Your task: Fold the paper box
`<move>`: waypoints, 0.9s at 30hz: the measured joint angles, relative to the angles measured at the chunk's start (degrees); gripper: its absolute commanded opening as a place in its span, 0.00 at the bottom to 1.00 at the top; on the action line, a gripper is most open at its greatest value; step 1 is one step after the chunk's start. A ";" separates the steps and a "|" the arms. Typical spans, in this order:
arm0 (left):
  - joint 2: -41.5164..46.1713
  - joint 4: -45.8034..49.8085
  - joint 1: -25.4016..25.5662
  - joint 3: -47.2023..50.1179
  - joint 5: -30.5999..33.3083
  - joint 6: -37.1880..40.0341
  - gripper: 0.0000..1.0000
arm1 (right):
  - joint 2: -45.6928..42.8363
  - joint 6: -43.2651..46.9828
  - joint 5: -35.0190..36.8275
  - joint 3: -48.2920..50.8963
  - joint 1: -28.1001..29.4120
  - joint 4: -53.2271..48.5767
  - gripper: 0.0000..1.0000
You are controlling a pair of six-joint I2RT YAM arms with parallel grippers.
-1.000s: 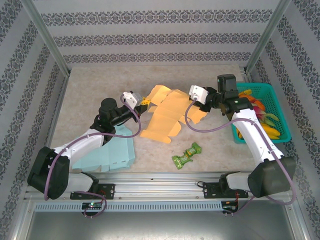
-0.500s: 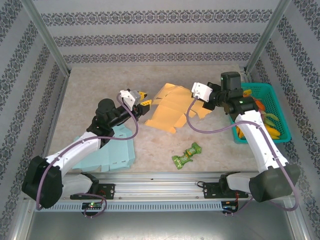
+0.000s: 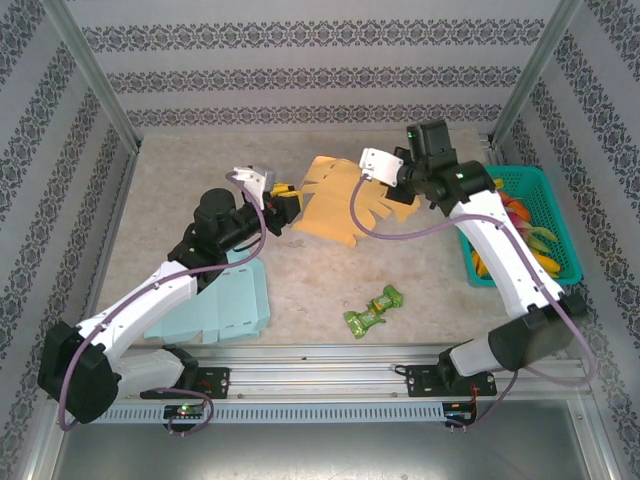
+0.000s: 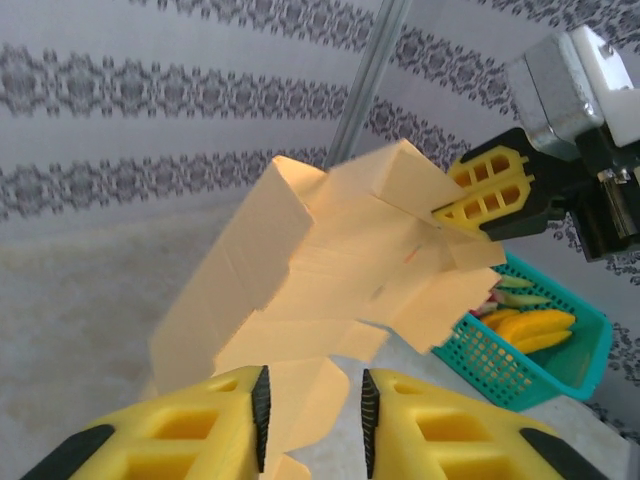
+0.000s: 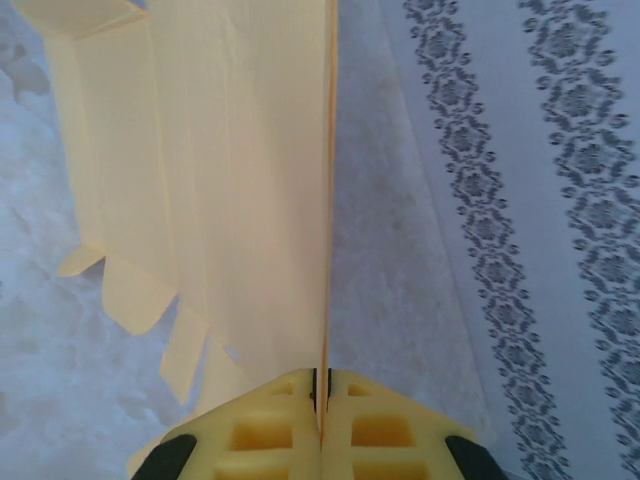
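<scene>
The orange paper box (image 3: 338, 208) is an unfolded blank held up off the table at centre back. My right gripper (image 3: 399, 187) is shut on its right edge; in the right wrist view the sheet (image 5: 240, 180) runs edge-on out of the gripper (image 5: 322, 382). My left gripper (image 3: 286, 202) is at the blank's left side. Seen from the left wrist, it (image 4: 312, 400) stands open, with a lower flap of the box (image 4: 330, 260) lying between the pads, against the left one and clear of the right one.
A light blue flat blank (image 3: 215, 305) lies under the left arm near the front edge. A green wrapper (image 3: 373, 310) lies at front centre. A teal basket (image 3: 541, 181) of colourful items stands at the right, behind the right arm.
The right gripper has carried the box up and slightly toward the back, tilting it up off the table. The left gripper has opened and shifted slightly back.
</scene>
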State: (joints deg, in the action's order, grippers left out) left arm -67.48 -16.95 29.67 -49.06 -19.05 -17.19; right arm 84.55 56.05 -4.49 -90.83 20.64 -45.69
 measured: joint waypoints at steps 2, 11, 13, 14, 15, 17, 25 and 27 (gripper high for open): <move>-0.37 1.40 0.02 -0.07 -0.28 -1.49 0.29 | 2.25 -0.48 -0.04 -2.01 0.61 -1.68 0.00; -5.99 2.27 0.02 -1.11 -0.24 -4.52 0.25 | 8.66 -0.66 -1.64 -8.46 0.63 -10.34 0.00; -8.39 1.97 0.02 -1.11 -0.33 -5.29 0.21 | 9.60 -0.57 -2.10 -8.46 0.63 -10.95 0.00; -9.14 1.97 0.07 -1.11 -0.22 -5.49 0.19 | 9.92 -0.50 -2.32 -8.46 0.63 -11.06 0.00; -9.94 1.99 0.09 -1.11 0.07 -5.84 0.17 | 10.34 -0.35 -2.58 -8.44 0.61 -11.15 0.00; -10.71 1.95 0.28 -1.11 0.96 -6.10 0.13 | 10.93 -0.11 -3.19 -8.41 0.61 -11.15 0.00; -9.49 3.78 0.46 -1.20 6.29 -7.34 0.10 | 13.81 1.18 -5.38 -6.91 0.46 -9.51 0.00; -7.37 4.35 1.40 -1.16 7.82 -7.30 0.11 | 14.71 1.31 -5.44 -6.86 0.20 -9.11 0.00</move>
State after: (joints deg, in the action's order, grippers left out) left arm -74.85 -12.60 31.07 -50.22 -11.22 -24.49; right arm 99.26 57.36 -9.93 -97.69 20.84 -54.81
